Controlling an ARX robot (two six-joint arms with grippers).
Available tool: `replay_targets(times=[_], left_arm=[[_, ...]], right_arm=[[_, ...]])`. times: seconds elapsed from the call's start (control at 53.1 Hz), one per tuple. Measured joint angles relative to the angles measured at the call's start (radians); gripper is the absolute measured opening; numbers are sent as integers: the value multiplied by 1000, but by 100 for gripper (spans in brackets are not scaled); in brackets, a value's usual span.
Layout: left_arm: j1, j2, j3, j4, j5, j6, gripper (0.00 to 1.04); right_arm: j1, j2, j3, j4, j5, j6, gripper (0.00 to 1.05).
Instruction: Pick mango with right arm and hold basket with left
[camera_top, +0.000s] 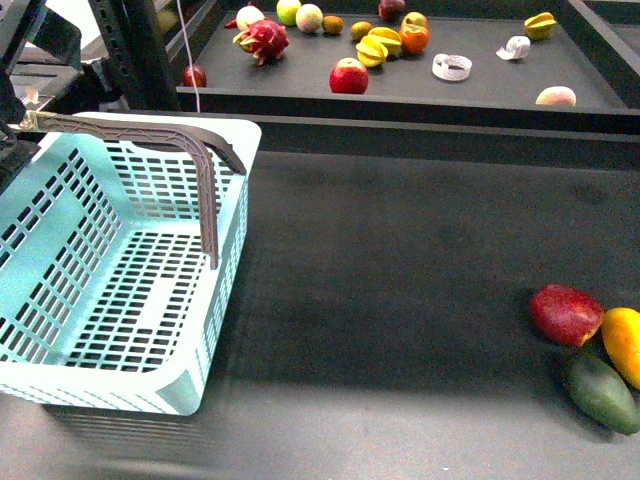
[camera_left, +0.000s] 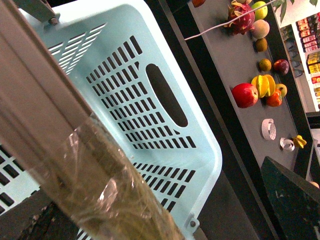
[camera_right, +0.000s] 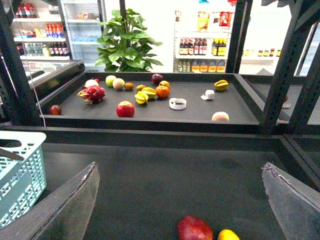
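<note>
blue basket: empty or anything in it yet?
Empty. The light blue slotted plastic basket shows only bare floor in the front view; the yellow-orange oval mango lies on the dark table, outside it.

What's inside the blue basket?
Nothing shows inside the basket, only its slotted floor. Its grey handle covers a strip, so that part is hidden.

Grocery shop: bottle-stocked shelves (camera_right: 202, 47), glass-door fridge (camera_right: 82, 25), fruit display tray (camera_right: 195, 114), plastic shopping basket (camera_top: 100, 385).
</note>
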Motion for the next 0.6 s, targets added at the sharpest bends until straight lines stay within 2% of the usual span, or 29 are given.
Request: replay_targets(times=[0.132,0.32,0.527,0.603], left_arm=[[1,34,32,-14,-1,-23,96],[1,52,50,-21,3,-58,59],[1,60,49,-16,17,-94,24],[1,54,42,-6,29,-129,15]], right_arm=[[0,0,0,0,0,0,97],[0,0,0,0,0,0,97],[0,0,0,0,0,0,97],[0,0,0,0,0,0,97]])
